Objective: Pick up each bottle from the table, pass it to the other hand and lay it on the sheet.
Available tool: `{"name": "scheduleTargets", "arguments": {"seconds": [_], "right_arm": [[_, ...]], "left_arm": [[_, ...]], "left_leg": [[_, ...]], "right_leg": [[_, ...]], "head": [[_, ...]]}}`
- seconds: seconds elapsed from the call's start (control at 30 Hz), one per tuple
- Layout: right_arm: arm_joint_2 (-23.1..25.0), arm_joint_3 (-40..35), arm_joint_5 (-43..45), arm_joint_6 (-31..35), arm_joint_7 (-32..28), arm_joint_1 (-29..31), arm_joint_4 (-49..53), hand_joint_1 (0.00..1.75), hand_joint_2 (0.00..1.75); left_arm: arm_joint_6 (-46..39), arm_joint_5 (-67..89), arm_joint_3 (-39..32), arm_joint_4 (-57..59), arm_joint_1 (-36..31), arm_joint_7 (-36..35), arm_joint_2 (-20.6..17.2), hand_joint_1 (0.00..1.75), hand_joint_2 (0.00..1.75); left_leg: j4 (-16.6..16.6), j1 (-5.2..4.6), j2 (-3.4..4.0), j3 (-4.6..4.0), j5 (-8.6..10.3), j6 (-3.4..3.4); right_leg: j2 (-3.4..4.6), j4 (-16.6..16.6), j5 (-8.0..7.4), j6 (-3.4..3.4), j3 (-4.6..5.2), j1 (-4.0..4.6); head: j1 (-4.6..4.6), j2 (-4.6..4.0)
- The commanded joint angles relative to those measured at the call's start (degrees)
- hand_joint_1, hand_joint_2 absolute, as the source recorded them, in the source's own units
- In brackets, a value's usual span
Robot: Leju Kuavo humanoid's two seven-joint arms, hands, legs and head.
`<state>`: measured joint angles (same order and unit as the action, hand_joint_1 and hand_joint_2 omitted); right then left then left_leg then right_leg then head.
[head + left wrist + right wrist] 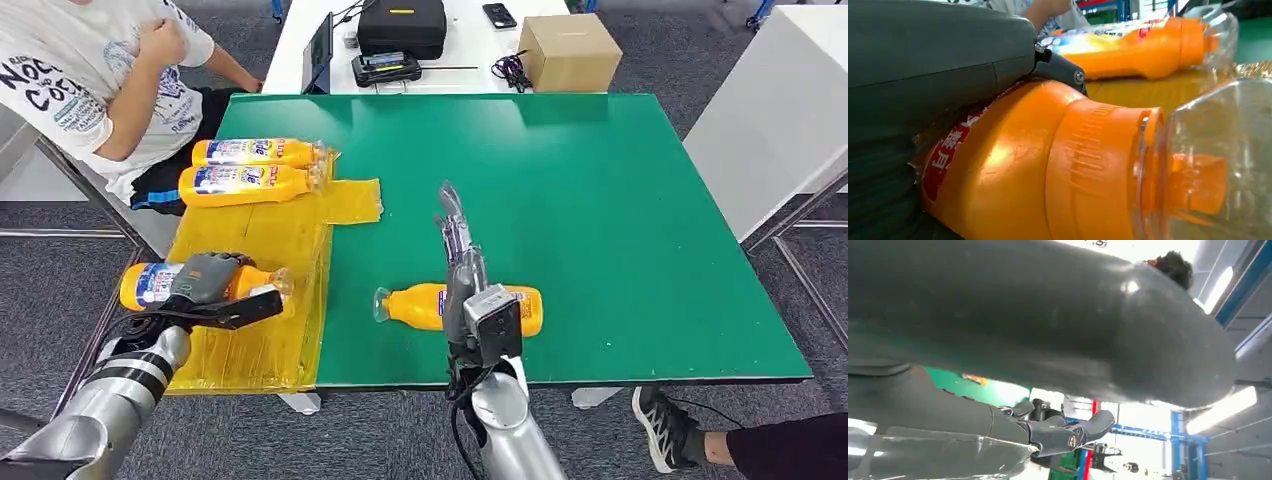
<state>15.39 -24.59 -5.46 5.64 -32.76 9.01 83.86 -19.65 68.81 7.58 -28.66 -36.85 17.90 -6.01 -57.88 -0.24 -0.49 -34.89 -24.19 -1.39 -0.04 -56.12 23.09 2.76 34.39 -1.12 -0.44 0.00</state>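
Left robot hand (215, 290) nearest, wrapped over an orange bottle (150, 285) lying on the yellow sheet (265, 235) near its front left corner; fingers visible over the bottle's body in the left wrist view, label partly covered. Right robot hand (455, 235) raised above the green desk (600, 220), fingers extended and apart, empty; seen edge-on, thumb hard to make out. Wrist camera block covers part of the bottle on the desk (430, 306), which lies on its side with clear cap pointing left. Count: four orange bottles, of which two lie side by side at the sheet's far end (255, 170), one is gripped, one on bare desk. Person (90, 70) seated at far left, cropped by frame edge.
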Motion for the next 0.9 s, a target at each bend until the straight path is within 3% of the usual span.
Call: {"name": "scheduleTargets", "arguments": {"seconds": [0.03,0.23,0.27,0.3,0.33,0.57,0.6,0.9], "right_arm": [[-1.4,-1.9,0.3,-0.5,0.1,1.7,0.9,0.0,0.0],[-1.2,-1.8,0.5,-0.7,0.4,2.3,-1.3,0.0,0.0],[-1.1,-1.8,0.6,-0.9,0.4,2.4,-1.6,0.0,0.0],[-1.1,-1.8,0.6,-1.0,0.5,2.5,-1.9,0.0,0.0],[-1.0,-1.7,0.8,-1.1,0.5,2.6,-2.2,0.0,0.0],[-0.6,-1.3,1.4,-1.4,1.1,3.5,-4.5,0.0,0.0],[-0.6,-1.2,1.6,-1.5,1.4,3.7,-5.1,0.0,0.0],[0.0,-1.0,2.5,-0.9,2.2,4.3,-7.6,0.0,0.0]], "left_arm": [[2.6,0.3,2.2,7.0,-3.5,-0.3,-0.8,1.75,1.75],[7.3,-0.2,2.2,7.3,-3.0,1.4,-0.6,1.75,1.75],[10.1,-1.4,1.7,7.2,-2.6,2.7,-0.7,0.58,1.75],[12.4,-2.7,1.2,7.1,-2.3,3.7,-0.8,0.07,1.75],[13.3,-3.3,1.0,7.0,-1.7,4.3,-0.9,0.0,1.75],[18.8,-5.7,1.2,7.3,-0.4,5.6,-1.7,0.0,1.75],[21.1,-6.9,1.3,7.1,-0.1,6.1,-2.0,0.0,0.0],[28.0,-16.2,-2.1,4.6,2.8,10.3,-2.0,0.0,0.0]], "left_leg": [[0.0,0.1,0.1,0.19,-0.1,0.1],[0.0,0.06,0.1,0.19,-0.06,0.07],[0.0,0.05,0.1,0.2,-0.06,0.05],[0.0,0.07,0.11,0.26,-0.08,0.07],[0.0,0.05,0.13,0.22,-0.06,0.06],[0.1,0.03,0.18,0.42,-0.07,0.07],[0.1,-0.01,0.13,0.45,-0.06,0.05],[0.2,0.03,0.19,0.75,-0.04,0.09]], "right_leg": [[0.06,0.0,0.05,-0.13,-0.19,0.11],[0.07,0.0,0.03,-0.09,-0.18,0.07],[0.08,0.0,0.02,-0.07,-0.2,0.06],[0.08,0.1,0.04,-0.1,-0.26,0.08],[0.1,0.1,0.01,-0.08,-0.21,0.05],[0.18,0.1,0.0,-0.11,-0.41,0.03],[0.14,0.1,0.01,-0.09,-0.44,-0.01],[0.2,0.1,-0.03,-0.13,-0.72,0.03]], "head": [[0.0,0.0],[-0.02,0.0],[0.0,0.0],[0.0,0.0],[0.0,0.0],[-0.02,0.0],[-0.02,0.0],[-0.02,0.0]]}}
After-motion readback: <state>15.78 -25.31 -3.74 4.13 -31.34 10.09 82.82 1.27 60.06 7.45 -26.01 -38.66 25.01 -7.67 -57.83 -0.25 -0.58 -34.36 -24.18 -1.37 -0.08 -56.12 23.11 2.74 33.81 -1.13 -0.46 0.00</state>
